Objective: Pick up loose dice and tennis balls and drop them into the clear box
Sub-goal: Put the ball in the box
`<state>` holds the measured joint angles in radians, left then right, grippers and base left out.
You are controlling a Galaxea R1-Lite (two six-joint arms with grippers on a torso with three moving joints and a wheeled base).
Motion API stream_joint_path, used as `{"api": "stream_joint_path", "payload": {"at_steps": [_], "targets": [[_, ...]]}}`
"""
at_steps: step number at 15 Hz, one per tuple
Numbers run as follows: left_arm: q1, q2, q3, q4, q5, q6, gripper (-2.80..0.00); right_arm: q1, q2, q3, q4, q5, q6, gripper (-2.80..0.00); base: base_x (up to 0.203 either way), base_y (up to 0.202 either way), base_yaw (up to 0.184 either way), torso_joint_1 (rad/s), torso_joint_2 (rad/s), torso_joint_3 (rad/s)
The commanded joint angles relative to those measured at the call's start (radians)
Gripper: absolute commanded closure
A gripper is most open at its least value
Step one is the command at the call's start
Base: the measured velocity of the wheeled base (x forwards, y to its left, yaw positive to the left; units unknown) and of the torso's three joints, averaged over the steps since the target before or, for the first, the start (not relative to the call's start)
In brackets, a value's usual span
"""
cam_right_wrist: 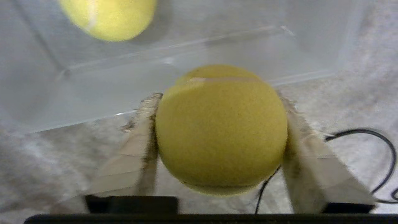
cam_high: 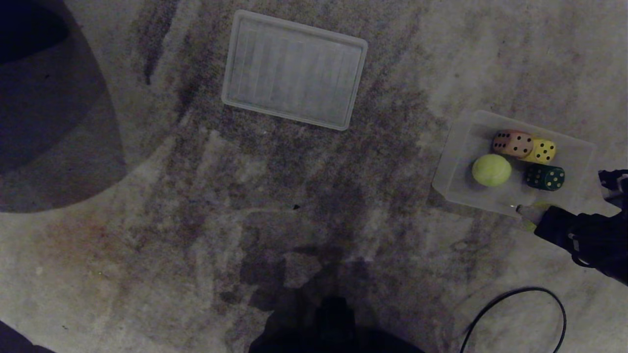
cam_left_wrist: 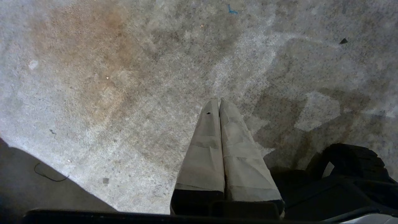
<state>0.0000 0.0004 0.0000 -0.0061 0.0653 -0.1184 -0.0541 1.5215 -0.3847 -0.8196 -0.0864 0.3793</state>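
The clear box stands on the floor at the right. In it lie a tennis ball, a tan die, a yellow die and a dark die with light pips. My right gripper reaches in from the right edge, at the box's near rim. Its fingers press both sides of a second tennis ball, held in the right gripper just short of the box wall. The first tennis ball shows inside. My left gripper is shut and empty over bare floor.
The box's whitish ribbed lid lies flat at the top centre. A black cable loops on the floor at the lower right, near the right arm. A large dark shape fills the left side. My own base shows at the bottom.
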Motion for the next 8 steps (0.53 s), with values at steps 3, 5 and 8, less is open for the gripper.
{"api": "stream_joint_path", "payload": {"at_steps": [3, 5, 8], "targets": [[0.0, 0.001, 0.002, 0.0, 0.001, -0.001, 0.0, -0.064, 0.003, -0.003, -0.004, -0.001, 0.0, -2.8, 0.0, 0.0, 0.0, 0.0, 0.0, 0.0], [0.0, 0.001, 0.001, -0.001, 0.001, -0.001, 0.0, -0.066, 0.001, -0.003, -0.006, -0.001, 0.0, -2.8, 0.0, 0.0, 0.0, 0.0, 0.0, 0.0], [0.0, 0.0, 0.002, -0.001, 0.001, -0.001, 0.0, -0.062, -0.044, 0.009, -0.007, 0.005, -0.001, -2.8, 0.0, 0.0, 0.0, 0.0, 0.0, 0.0]]}}
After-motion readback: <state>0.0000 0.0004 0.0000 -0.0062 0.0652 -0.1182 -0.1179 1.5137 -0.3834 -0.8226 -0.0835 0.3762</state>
